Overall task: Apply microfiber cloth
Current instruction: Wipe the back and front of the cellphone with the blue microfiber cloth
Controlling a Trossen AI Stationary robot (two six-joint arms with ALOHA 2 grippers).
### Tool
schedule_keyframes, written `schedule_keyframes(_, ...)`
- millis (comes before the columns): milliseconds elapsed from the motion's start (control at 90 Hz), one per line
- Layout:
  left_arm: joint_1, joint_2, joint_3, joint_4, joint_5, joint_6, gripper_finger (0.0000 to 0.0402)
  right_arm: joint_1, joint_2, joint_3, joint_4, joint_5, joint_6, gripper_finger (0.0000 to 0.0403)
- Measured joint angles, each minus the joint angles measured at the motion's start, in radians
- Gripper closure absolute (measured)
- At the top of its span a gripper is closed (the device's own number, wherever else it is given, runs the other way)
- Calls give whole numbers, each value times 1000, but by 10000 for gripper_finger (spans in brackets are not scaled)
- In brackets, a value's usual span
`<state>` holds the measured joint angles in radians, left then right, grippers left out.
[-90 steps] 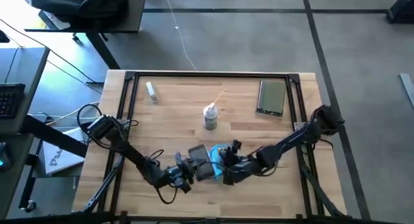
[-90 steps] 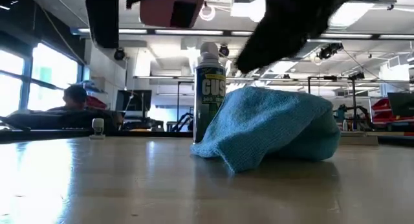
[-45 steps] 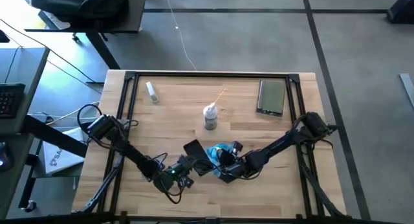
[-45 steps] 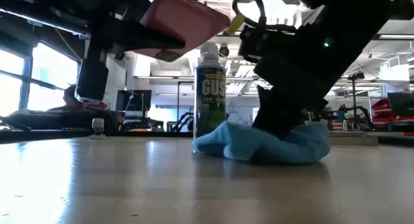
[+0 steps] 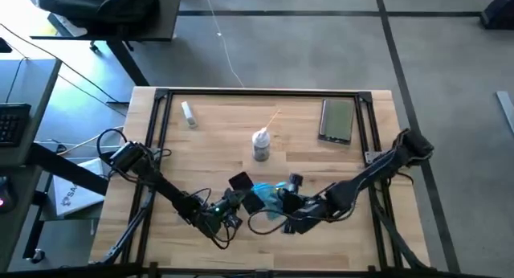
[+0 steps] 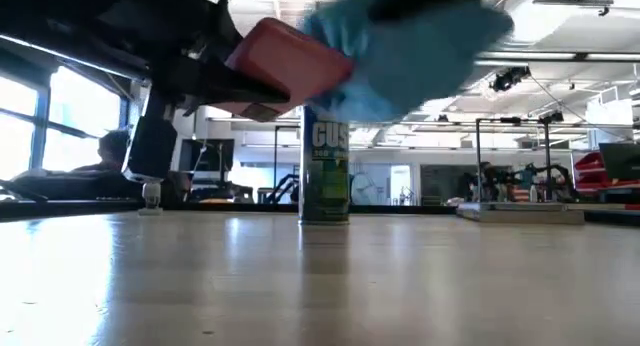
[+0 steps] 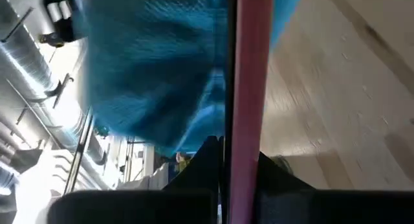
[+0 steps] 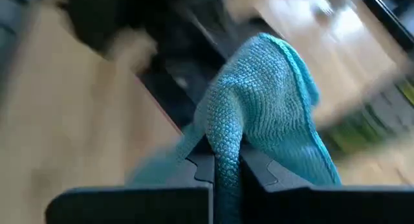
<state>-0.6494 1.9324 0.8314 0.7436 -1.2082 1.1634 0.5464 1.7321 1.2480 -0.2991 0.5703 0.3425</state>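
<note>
The turquoise microfiber cloth [image 5: 271,191] is off the table, bunched and hanging from my right gripper [image 5: 284,206], which is shut on it near the table's front middle. In the low view the cloth [image 6: 400,41] floats high, right beside a flat phone in a pink-red case [image 6: 288,68]. My left gripper [image 5: 233,201] is shut on that phone [image 5: 245,191] and holds it tilted above the table. In the left wrist view the phone [image 7: 249,75] shows edge-on, with the cloth [image 7: 155,68] just behind it. My left gripper pinches the phone's near edge [image 7: 244,160] between its two fingers, one on each flat face. The phone is lifted clear of the table and juts out past the fingers toward the cloth. My right gripper pinches a bunched fold of the cloth [image 8: 226,160] between its two fingers, several layers thick. The cloth is clear of the table and stands out slack past the fingertips.
A green spray can [image 5: 261,145] stands upright behind the grippers, at the table's middle [image 6: 325,156]. A dark flat device [image 5: 337,120] lies at the far right and a small white object [image 5: 188,113] at the far left. A person [image 6: 115,151] sits beyond the table.
My right gripper came down on the cloth lying on the table, shut on it and lifted it clear; the cloth now hangs bunched beside the phone. My left gripper has tilted the phone and shifted it slightly toward the cloth.
</note>
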Motion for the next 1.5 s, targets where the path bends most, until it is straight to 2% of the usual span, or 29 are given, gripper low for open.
schedule_keyframes(133,9,0,20,7,42,101,401,-35,54,0,178,-80,-82,402)
schedule_keyframes(267,9,1,53,3,58,205,401,-87,103,0,253,-157,-77,402)
schedule_keyframes(422,8,2,61,-4,73,245,401,-114,134,1,331,-268,-77,402)
schedule_keyframes(622,7,2,63,59,90,248,401,-116,142,0,383,-298,-84,403)
schedule_keyframes(756,3,2,63,125,77,267,401,-104,142,0,429,-231,-71,403)
schedule_keyframes(956,-2,2,63,210,32,292,401,-50,145,1,463,41,-22,403)
schedule_keyframes(1089,-3,2,64,257,29,302,401,-27,144,6,434,156,57,403)
schedule_keyframes(1356,-3,2,65,256,29,307,401,-4,142,6,361,219,153,403)
schedule_keyframes(1500,4,2,65,250,53,292,401,-11,140,5,340,141,151,403)
